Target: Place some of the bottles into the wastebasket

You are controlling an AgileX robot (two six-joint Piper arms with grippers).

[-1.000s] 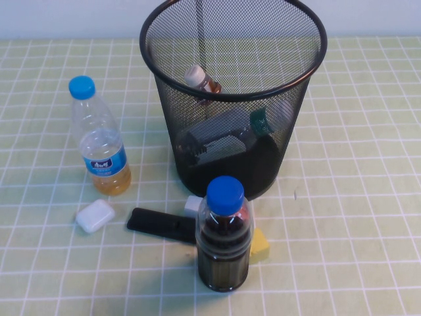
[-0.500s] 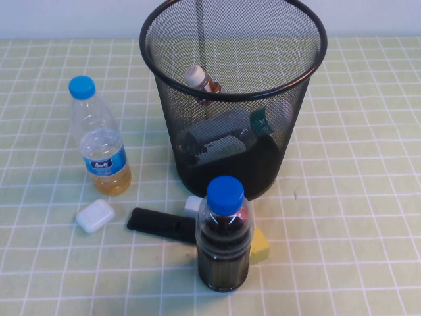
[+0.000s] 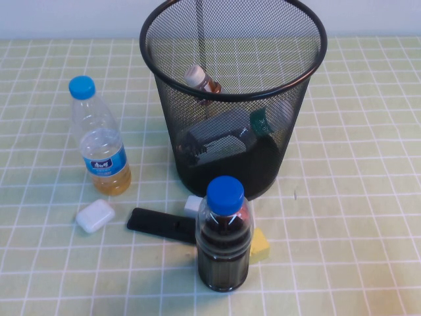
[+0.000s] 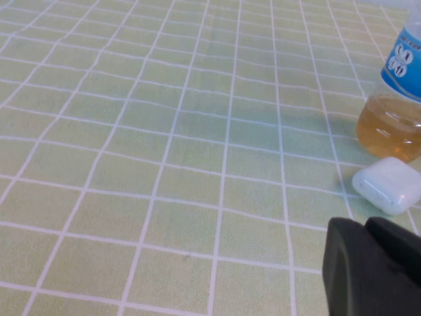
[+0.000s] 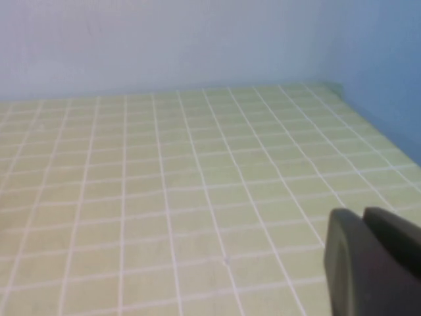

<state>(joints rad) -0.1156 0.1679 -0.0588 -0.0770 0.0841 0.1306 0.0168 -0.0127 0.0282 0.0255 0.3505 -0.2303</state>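
The black wire-mesh wastebasket [image 3: 314, 68] stands at the back middle of the table. The small squat bottle [image 3: 200, 79] with white cap and brown neck band lies inside it, against the near wall. A dark object with a green cap [image 3: 227, 135] lies lower in the bin, seen through the mesh. The taller white-capped bottle with the red-marked label is out of view. Neither arm shows in the high view. My left gripper [image 4: 364, 227] is shut and empty, low over the cloth near the white case. My right gripper [image 5: 362, 217] is shut and empty over bare cloth.
A slim blue-capped bottle [image 3: 99, 141] stands left of the bin and shows in the left wrist view [image 4: 398, 99]. A blue-capped bottle of dark liquid [image 3: 223, 237] stands in front. Between them lie a white case [image 3: 95, 215] and a black remote [image 3: 161, 225]; a yellow block [image 3: 260, 245] lies behind the dark bottle, to its right.
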